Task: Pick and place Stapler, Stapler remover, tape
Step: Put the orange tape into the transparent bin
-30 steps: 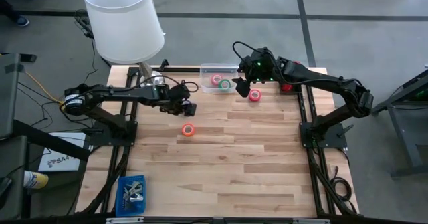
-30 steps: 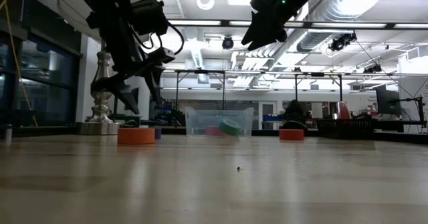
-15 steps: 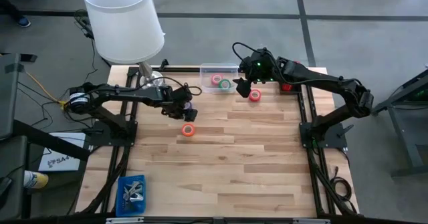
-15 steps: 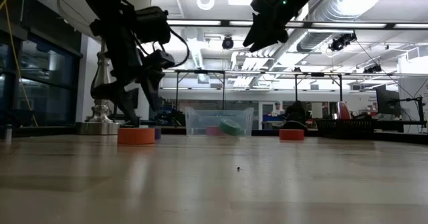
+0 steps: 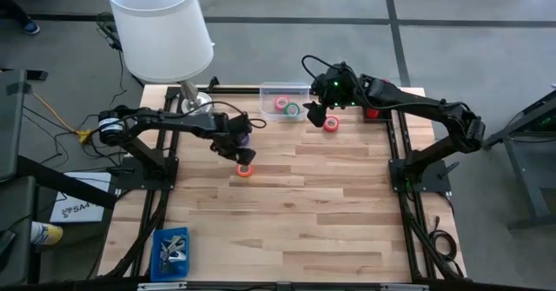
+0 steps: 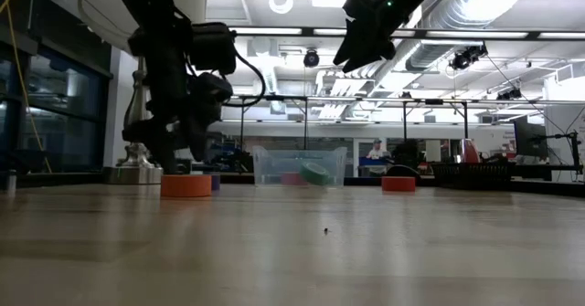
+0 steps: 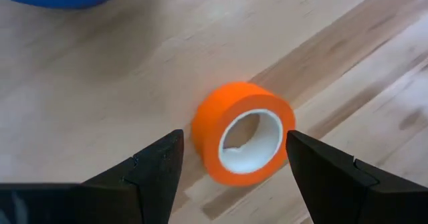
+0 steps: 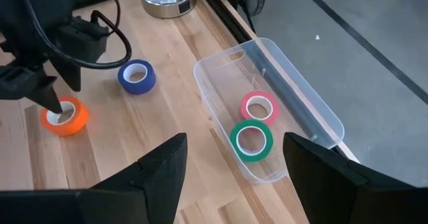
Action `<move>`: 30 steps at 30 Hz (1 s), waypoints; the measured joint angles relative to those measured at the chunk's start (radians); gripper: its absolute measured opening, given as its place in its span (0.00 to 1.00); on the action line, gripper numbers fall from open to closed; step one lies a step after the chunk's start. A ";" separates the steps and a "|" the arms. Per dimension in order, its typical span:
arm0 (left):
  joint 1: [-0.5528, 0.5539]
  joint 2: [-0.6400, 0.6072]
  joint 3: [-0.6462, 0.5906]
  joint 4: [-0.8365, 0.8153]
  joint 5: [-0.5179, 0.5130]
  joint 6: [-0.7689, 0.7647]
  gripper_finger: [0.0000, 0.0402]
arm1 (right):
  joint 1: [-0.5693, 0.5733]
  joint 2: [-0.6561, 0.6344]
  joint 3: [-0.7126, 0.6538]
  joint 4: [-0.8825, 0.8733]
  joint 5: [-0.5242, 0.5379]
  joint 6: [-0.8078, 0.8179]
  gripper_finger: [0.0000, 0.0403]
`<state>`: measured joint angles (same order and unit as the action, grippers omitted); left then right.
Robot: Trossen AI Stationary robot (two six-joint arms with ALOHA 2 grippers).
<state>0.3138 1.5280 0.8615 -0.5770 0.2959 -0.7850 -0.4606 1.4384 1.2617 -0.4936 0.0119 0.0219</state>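
An orange tape roll (image 5: 245, 169) lies flat on the wooden table, left of the middle. My left gripper (image 7: 234, 136) hangs open just over it, pointing steeply down, with one finger on each side of the roll (image 7: 244, 140) and a gap to both. My right gripper (image 5: 314, 115) hovers open and empty, high above the near edge of a clear container (image 5: 285, 89). In the container lie a pink roll (image 8: 259, 107) and a green roll (image 8: 252, 138). A blue roll (image 8: 137, 77) and a red roll (image 5: 331, 123) lie on the table. A red piece (image 5: 373, 113), perhaps the stapler, is mostly covered by my right arm. I cannot make out the stapler remover.
A lamp with a white shade (image 5: 161, 26) stands on its metal base (image 8: 164, 0) at the far left corner. A blue bin (image 5: 170, 250) with small silvery pieces sits at the near left corner. Bare wood stretches across the table's middle and near half.
My left gripper has come down and toward the table's near edge, rolling its wrist as it went. Its open fingers now stand on either side of the orange roll. The roll has not moved.
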 joint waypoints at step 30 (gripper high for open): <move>-0.053 0.087 0.010 -0.059 -0.125 0.029 0.49 | 0.000 0.000 0.000 -0.023 0.000 0.006 0.59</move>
<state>0.2611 1.6146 0.8715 -0.6358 0.1707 -0.7563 -0.4603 1.4384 1.2617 -0.5170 0.0120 0.0284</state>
